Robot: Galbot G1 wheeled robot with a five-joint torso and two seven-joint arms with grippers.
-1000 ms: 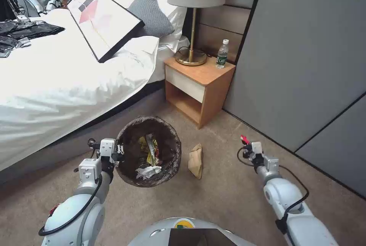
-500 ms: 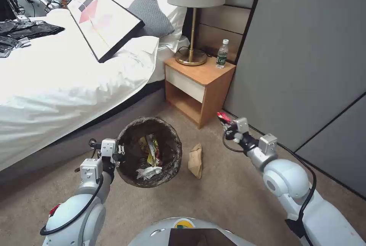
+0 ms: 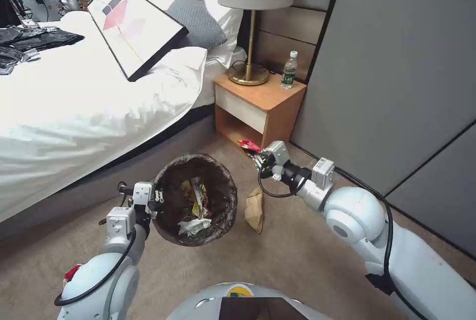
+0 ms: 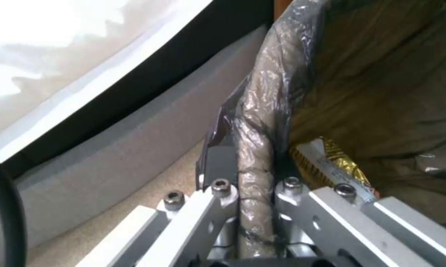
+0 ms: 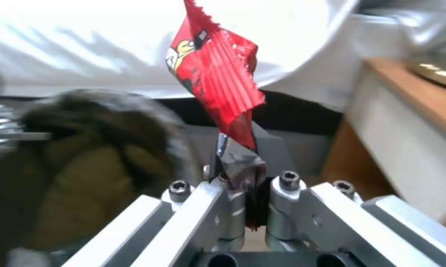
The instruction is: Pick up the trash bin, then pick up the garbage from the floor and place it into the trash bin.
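The right gripper (image 3: 256,154), fingers clamped on a red snack wrapper (image 3: 249,145), has swung from frame right toward the trash bin (image 3: 194,199), lower centre, its rim pinched by the left gripper (image 3: 151,200); drop looks imminent

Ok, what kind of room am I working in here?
Likely a hotel-style bedroom: a bed with white bedding, a wooden nightstand carrying a lamp and a water bottle, and carpet underfoot.
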